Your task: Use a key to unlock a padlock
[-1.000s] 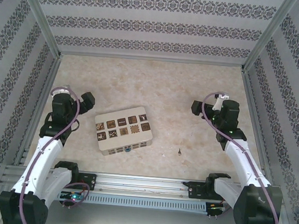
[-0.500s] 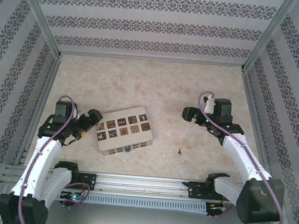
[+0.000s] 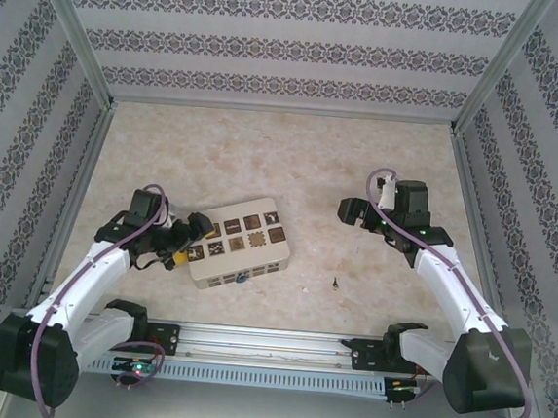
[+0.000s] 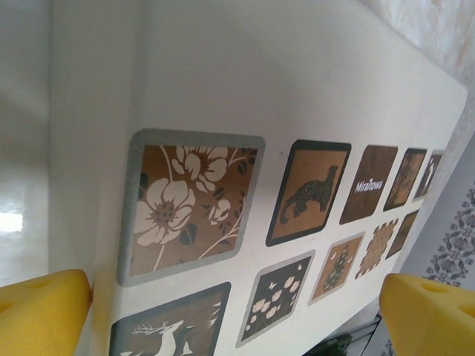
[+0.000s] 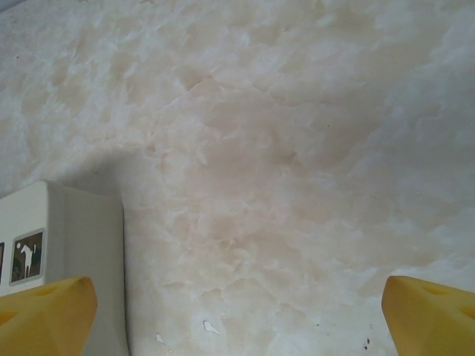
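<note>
Left gripper [image 3: 190, 240] and right gripper [image 3: 349, 212] gape wide, empty. Key [image 3: 336, 283] lies at six o'clock from the right, the nearer arm; padlock [image 3: 241, 278] hugs the box [image 3: 242, 240].

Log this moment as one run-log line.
left fingers: open, at left end of cream patterned-square box | right fingers: open, over table | tiny blue padlock: by box's near side | tiny dark metal key: on table, untouched
</note>
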Tool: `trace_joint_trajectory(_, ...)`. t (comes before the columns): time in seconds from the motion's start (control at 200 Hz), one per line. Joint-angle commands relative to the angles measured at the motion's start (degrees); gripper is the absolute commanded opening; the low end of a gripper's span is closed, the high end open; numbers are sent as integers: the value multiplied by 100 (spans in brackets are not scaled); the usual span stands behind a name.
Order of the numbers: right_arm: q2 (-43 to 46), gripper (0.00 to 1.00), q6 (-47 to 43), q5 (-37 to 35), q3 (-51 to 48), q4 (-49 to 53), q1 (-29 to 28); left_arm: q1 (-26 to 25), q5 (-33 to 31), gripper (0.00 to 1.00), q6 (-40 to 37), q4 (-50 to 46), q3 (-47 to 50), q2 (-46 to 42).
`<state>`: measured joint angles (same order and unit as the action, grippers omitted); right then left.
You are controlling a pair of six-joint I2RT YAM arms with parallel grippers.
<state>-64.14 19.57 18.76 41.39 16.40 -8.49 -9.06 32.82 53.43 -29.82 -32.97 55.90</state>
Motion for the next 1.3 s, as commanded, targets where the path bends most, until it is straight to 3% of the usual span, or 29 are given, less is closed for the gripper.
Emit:
trace_joint_trajectory(0.0, -38, 98, 53, -152, 112, 94, -89, -366, 22, 100, 483, 949, -65, 162)
trace_joint_trajectory(0.265, -165, 96, 318, 815, 49, 109, -295, -1033, -454, 99, 705, 1653, -415, 888)
trace_joint_trajectory(0.5, -569, 97, 701, 945, 71, -70, -820, -1373, -468, 100, 719, 2152, -729, 1528)
trace_joint_trajectory(0.794, -1296, 94, 974, 1133, 257, -255, -1152, -1444, -463, 99, 734, 3086, -1193, 2351)
trace_joint_trajectory(1.294, -1241, 90, 1101, 1118, 329, -147, -1718, -1399, -263, 99, -23, 2720, -2771, 3816)
